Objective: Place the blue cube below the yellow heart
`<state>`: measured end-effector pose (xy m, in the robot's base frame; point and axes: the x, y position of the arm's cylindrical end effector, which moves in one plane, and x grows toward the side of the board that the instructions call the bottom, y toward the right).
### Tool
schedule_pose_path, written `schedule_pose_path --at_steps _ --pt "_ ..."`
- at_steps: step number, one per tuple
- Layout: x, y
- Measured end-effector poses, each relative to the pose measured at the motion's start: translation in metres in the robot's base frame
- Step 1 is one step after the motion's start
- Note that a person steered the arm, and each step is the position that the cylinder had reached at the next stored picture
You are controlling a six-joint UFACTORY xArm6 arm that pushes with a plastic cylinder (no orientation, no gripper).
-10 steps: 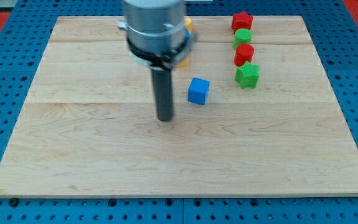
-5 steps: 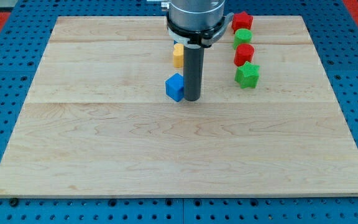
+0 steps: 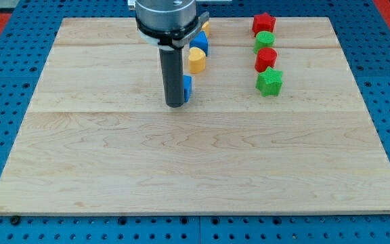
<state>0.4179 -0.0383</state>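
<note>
The blue cube sits near the middle of the board, mostly hidden behind my rod; only a thin sliver shows on the rod's right side. The yellow heart lies just above it, slightly to the right. My tip rests on the board at the cube's left side, touching or nearly touching it.
Another blue block and a yellow block lie above the heart, partly hidden by the arm. A column at the upper right holds a red star, a green block, a red block and a green star.
My tip has moved from the cube's right side to its left side. The blue cube has shifted slightly up and left, closer under the yellow heart.
</note>
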Motion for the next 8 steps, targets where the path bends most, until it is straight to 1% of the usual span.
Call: schedule_pose_path --at_steps 1,2,3,4,6,8 --pt "-0.017 0.0" --pt "-0.018 -0.006" --pt "-0.028 -0.039" --pt "-0.045 -0.042" --pt "-0.046 -0.017" --pt "-0.046 -0.011"
